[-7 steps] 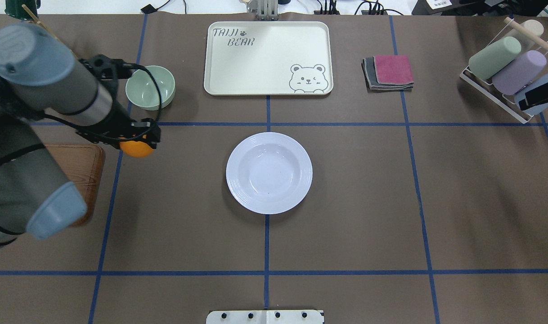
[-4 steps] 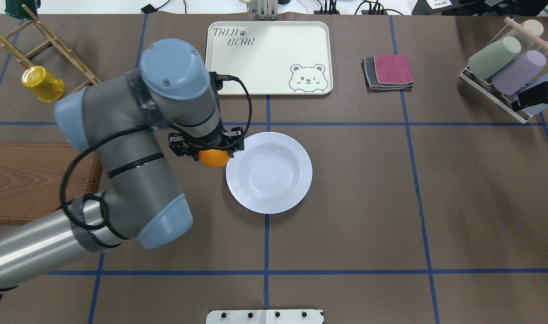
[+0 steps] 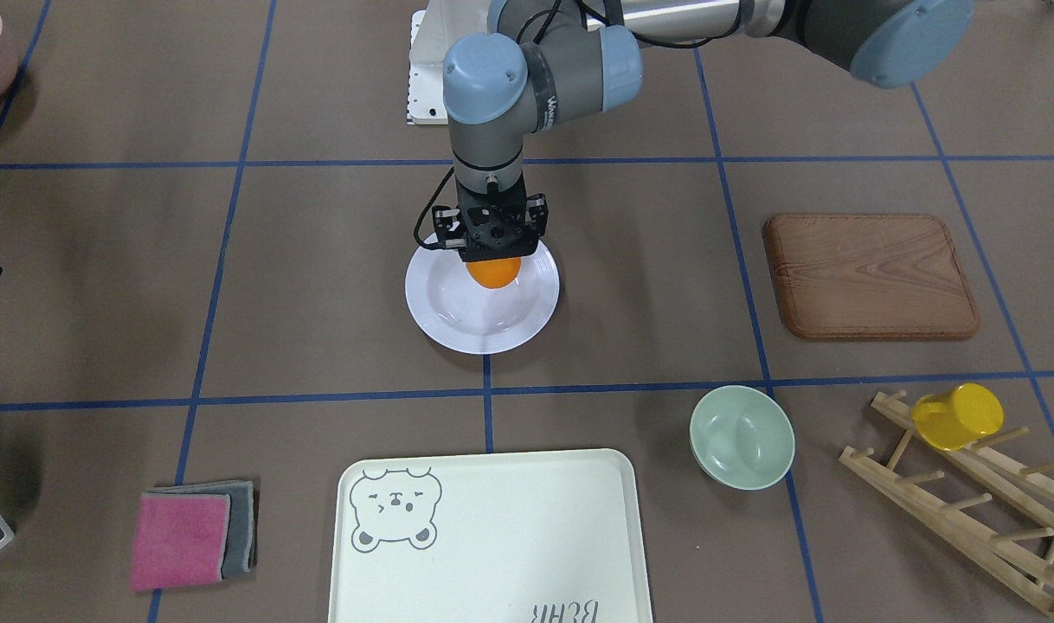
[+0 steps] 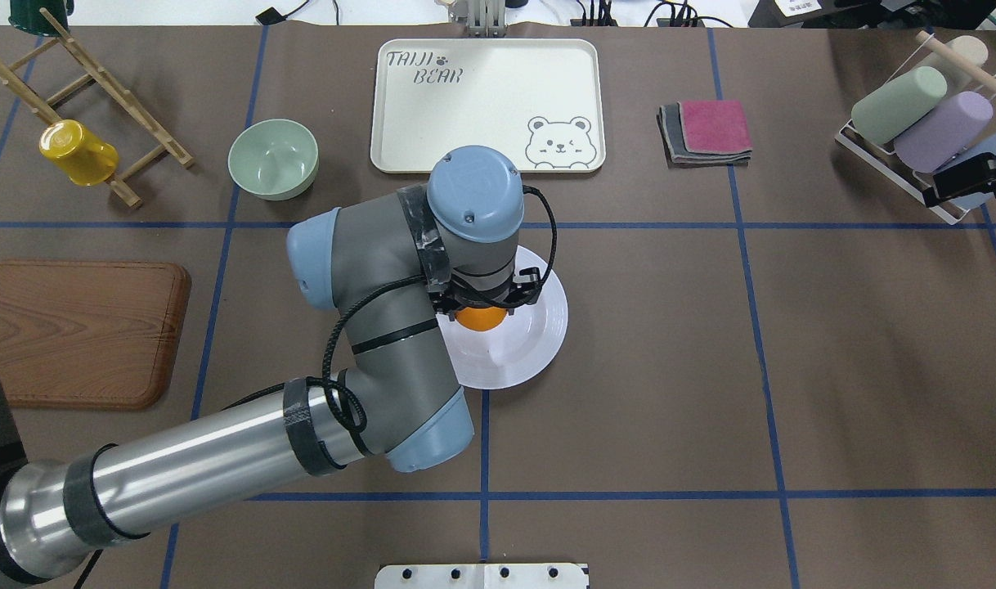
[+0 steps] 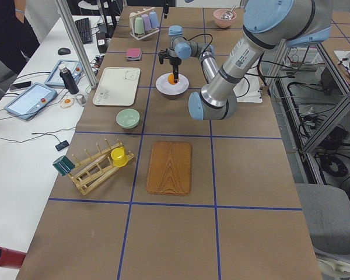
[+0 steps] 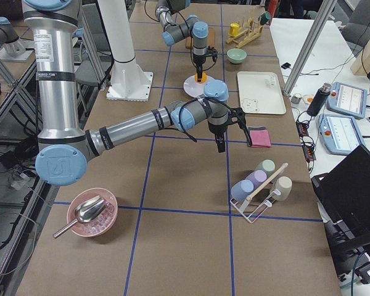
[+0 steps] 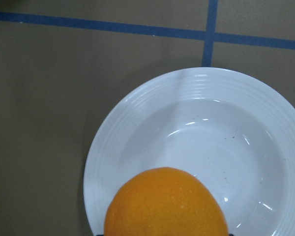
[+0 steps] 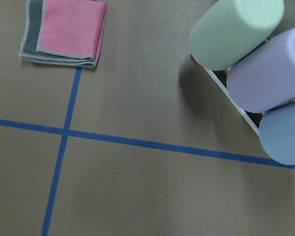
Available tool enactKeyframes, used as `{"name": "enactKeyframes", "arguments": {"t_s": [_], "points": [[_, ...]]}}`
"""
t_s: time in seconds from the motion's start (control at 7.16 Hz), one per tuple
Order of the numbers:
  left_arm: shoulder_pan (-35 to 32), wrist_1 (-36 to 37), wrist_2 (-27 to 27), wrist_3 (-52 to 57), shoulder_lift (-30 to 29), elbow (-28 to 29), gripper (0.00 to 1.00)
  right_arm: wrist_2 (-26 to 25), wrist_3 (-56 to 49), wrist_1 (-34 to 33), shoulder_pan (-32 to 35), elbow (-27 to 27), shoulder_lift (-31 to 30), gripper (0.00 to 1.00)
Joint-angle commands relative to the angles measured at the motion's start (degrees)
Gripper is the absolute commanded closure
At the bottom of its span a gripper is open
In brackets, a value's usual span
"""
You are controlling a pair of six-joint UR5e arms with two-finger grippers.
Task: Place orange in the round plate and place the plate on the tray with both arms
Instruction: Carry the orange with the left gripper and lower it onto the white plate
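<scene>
Since second ago, we carried orange [image 4: 480, 319] from counter's [image 4: 711, 368] left side, near green bowl [image 4: 273, 159], across to round plate [image 4: 541, 327]. Left claw [image 4: 482, 304] now over plate's sunken centre. We judge transport done; release next, then two-arm lift of plate to tray [image 4: 465, 114]. Left claw clamped on orange, fruit directly beneath it, over plate well. Contact with plate unclear. Right claw [image 4: 966, 178] far right by cup rack [image 4: 915, 123]; open or closed, we cannot tell.
</scene>
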Motion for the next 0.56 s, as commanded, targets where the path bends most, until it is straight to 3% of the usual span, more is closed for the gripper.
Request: {"name": "enactKeyframes", "arguments": {"t_s": [0.0, 0.14, 0.28, 0.42], "points": [[0.36, -5.33, 0.18, -0.11, -1.49, 6.54, 0.90, -0.08, 0.01, 0.03, -0.14, -0.16, 0.07, 0.00], [0.62, -5.34, 0.27, 0.15, -1.31, 6.81, 0.41, -0.08, 0.01, 0.03, -0.31, -0.16, 0.07, 0.00], [1.41, -5.52, 1.31, 0.07, -0.62, 6.55, 0.04, -0.08, 0.10, 0.03, -0.57, -0.16, 0.07, 0.00], [1.76, -5.61, 2.63, -0.19, -0.44, 6.03, 0.02, 0.00, 0.19, 0.03, -0.66, 0.01, 0.07, 0.00]]}}
